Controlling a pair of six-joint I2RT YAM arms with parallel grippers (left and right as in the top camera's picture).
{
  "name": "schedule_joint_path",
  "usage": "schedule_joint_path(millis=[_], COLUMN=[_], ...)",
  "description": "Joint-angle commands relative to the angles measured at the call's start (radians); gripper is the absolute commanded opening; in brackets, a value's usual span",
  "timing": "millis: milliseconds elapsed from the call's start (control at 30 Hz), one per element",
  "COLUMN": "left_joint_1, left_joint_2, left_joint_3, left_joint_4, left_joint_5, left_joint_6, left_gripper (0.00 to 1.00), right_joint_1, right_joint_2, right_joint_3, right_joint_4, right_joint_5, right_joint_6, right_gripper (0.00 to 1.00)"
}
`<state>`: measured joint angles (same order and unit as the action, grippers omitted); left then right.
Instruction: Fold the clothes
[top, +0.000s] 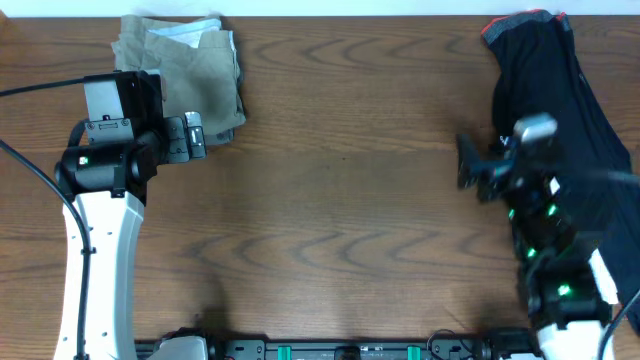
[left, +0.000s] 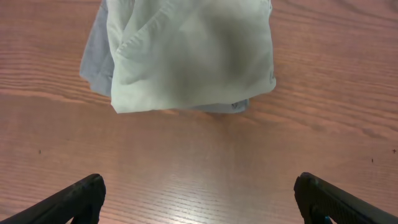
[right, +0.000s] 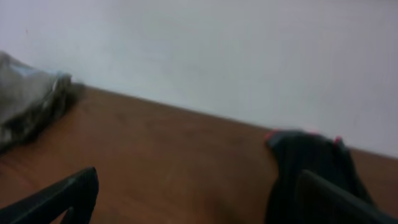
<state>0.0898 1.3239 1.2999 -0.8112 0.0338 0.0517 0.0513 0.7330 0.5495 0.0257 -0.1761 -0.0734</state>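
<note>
Folded khaki-beige shorts (top: 185, 70) lie in a pile at the table's far left, with a pale lining showing on top. In the left wrist view the shorts (left: 186, 53) lie on a greyer layer just ahead of the fingers. My left gripper (top: 195, 135) is open and empty beside the pile's near right edge; its fingers (left: 199, 199) show only table between them. A long black garment (top: 555, 90) with a red trim lies at the far right; it also shows in the right wrist view (right: 311, 168). My right gripper (top: 468, 165) is open and empty, left of the black garment.
The wooden table (top: 340, 190) stretches between the two arms. A white wall (right: 217, 56) stands behind the table's far edge. The right arm's forearm, with green lights, partly covers the near part of the black garment.
</note>
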Motion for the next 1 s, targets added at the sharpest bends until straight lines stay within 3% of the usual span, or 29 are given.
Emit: schedule_joint_path(millis=[0,200,400,967], left_joint_1=[0.003,0.003,0.003,0.003], left_joint_2=[-0.003,-0.003,-0.003,-0.003], left_joint_3=[0.008,0.008,0.008,0.008], left_joint_4=[-0.004,-0.004,-0.004,-0.004], left_joint_5=[-0.008,-0.008,-0.008,-0.008], left_joint_6=[-0.005,-0.005,-0.005,-0.005], left_gripper=[0.98,0.98,0.98,0.98], right_joint_1=[-0.027,-0.036,-0.051,-0.038], right_joint_2=[-0.111,-0.282,-0.39,-0.61], right_joint_3=[-0.152,-0.386,-0.5,-0.544], right_joint_4=[0.071,0.151,0.158,-0.007], right_joint_5=[-0.015,-0.007,-0.007,0.015], right_joint_6=[-0.006,-0.008,-0.011,-0.01], right_gripper=[0.99,0.99,0.99,0.99])
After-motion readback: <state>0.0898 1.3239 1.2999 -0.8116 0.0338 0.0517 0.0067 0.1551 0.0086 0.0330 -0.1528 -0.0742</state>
